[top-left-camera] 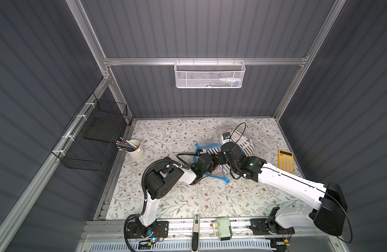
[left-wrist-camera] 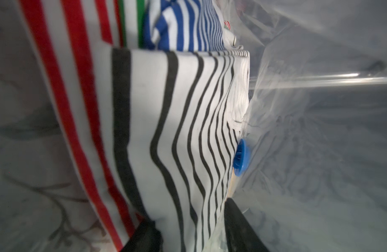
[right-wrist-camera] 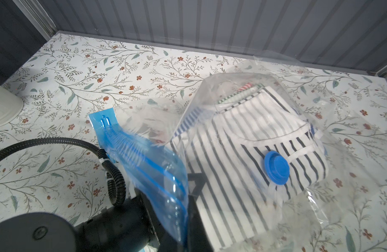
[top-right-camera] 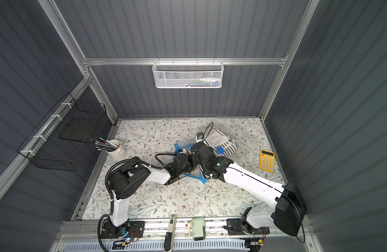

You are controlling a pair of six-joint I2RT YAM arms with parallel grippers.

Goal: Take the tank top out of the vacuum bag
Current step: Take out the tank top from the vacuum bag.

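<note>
Vacuum bag (top-left-camera: pixel 249 141) lies centre-right on the floral surface (top-left-camera: pixel 188 196), toward the far side, w/ the black-&-white striped tank top (right-wrist-camera: pixel 242 135) inside, under the blue valve cap (right-wrist-camera: pixel 276 168). Right jaws pinch the bag's blue zip strip (right-wrist-camera: pixel 144 161), held up off the surface. Left jaws are inside the bag, part open, striped cloth between them. Yellow calculator (top-left-camera: pixel 286 162) sits further right.

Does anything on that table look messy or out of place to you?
Only the vacuum bag looks untidy: its blue zip strip is twisted and bowed where the right gripper pinches it, and the clear plastic is crumpled around the striped clothes inside. I see nothing broken.
</note>
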